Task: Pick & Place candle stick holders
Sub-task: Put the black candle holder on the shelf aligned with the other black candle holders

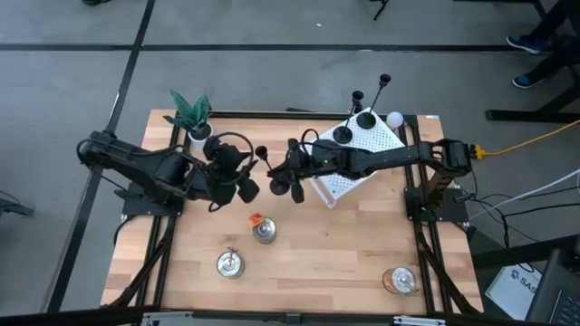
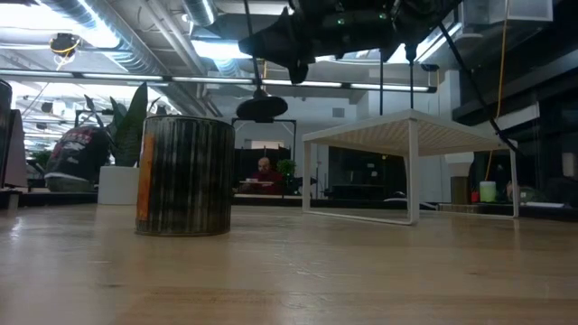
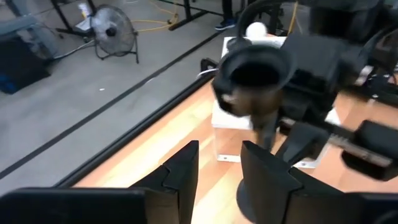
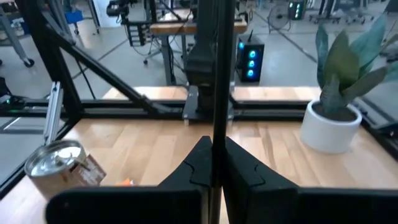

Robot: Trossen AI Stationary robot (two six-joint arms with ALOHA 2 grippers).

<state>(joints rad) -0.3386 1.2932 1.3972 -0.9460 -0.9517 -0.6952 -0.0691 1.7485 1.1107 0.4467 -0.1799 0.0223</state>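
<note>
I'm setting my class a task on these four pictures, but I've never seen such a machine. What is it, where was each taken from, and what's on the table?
It is a robot with two dark arms at a wooden table. One picture looks straight down, one level across the tabletop, and one comes from each wrist. The right gripper pinches the thin stem of a black candle stick holder. The left gripper is open, close by. Two more holders stand on a white rack. Three tins and a potted plant are there too.
</note>
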